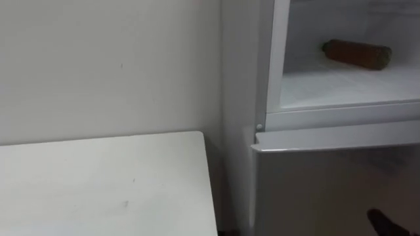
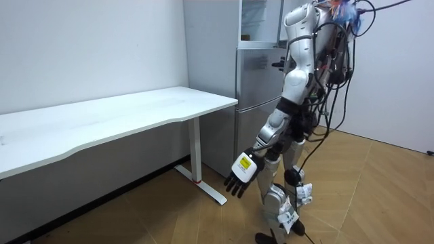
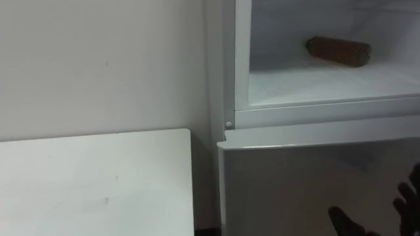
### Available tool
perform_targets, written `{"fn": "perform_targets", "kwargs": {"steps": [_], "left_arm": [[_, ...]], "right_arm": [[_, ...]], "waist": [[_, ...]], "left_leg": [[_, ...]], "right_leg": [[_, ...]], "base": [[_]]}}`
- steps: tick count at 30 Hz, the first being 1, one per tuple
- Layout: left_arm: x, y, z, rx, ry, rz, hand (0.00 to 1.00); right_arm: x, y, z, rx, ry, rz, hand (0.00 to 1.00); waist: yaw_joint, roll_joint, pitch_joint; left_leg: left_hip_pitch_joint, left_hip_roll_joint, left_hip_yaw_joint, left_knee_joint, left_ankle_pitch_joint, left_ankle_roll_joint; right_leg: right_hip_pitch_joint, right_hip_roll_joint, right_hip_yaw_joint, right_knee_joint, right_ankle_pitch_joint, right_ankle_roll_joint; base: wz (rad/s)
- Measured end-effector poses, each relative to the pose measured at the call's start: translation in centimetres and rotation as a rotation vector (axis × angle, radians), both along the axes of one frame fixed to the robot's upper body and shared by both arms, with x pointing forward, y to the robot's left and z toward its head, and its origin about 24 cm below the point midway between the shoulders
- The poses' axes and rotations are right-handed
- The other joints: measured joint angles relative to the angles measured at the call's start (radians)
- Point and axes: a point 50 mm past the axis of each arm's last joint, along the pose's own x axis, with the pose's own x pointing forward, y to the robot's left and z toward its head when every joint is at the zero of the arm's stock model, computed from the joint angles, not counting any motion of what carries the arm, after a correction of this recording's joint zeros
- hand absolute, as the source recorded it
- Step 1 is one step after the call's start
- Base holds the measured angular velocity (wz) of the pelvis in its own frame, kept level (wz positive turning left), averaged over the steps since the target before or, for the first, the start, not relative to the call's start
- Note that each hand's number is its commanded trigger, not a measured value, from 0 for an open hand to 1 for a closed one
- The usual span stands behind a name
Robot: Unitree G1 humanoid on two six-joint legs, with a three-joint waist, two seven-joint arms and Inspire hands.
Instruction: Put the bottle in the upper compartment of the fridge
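Observation:
A brown bottle [image 1: 357,54] lies on its side on the white shelf [image 1: 341,88] of the open upper fridge compartment, its length running left to right. The same bottle [image 3: 338,50] rests far back on that shelf. My right hand [image 3: 408,196] rises at the lower right, in front of the closed lower fridge door [image 3: 295,183], well below the bottle, fingers spread and holding nothing. My left hand [image 2: 243,173] hangs at my side with relaxed fingers, holding nothing. I stand facing the fridge [image 2: 261,88].
A white table [image 1: 98,183] stands against the wall to my left, its corner close to the fridge side. A narrow gap separates table and fridge. Wooden floor [image 2: 380,203] stretches behind me.

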Motion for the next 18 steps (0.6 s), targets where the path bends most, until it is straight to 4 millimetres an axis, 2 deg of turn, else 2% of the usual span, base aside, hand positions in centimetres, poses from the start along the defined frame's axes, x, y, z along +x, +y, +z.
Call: {"fn": "perform_targets", "kwargs": {"steps": [8,12,16,18], "left_arm": [[0.3,0.1,0.0,-0.003,-0.018,0.011,0.0],[0.2,0.4,0.2,-0.001,-0.027,0.041,0.0],[0.2,0.9,0.3,0.012,-0.033,0.058,0.0],[0.2,1.1,0.4,0.02,-0.037,0.058,0.0]], "right_arm": [[-1.1,-1.5,-3.2,0.042,0.132,-0.19,0.0],[-2.1,-2.6,-5.0,0.07,0.211,-0.322,0.0],[-3.2,-4.0,-4.8,0.071,0.204,-0.468,0.0],[-3.7,-4.9,-4.3,0.064,0.188,-0.543,0.0]], "waist": [[-0.008,-0.007,0.0006],[-0.025,-0.012,0.0009],[-0.031,-0.017,0.0012],[-0.033,-0.029,0.0017]], "left_leg": [[0.009,-0.002,0.014,-0.019,0.0,0.0],[0.008,-0.002,0.014,-0.021,-0.001,0.0],[0.007,-0.004,0.017,-0.032,0.0,-0.001],[0.006,-0.012,0.015,-0.037,0.001,-0.001]], "right_leg": [[-0.004,0.005,0.013,-0.005,-0.005,0.004],[-0.004,0.006,0.012,-0.008,-0.007,0.004],[-0.014,0.007,0.018,-0.005,-0.009,0.004],[-0.017,0.007,0.02,-0.005,-0.011,0.004]], "base": [[-0.02],[0.0],[-0.04],[-0.03]]}}
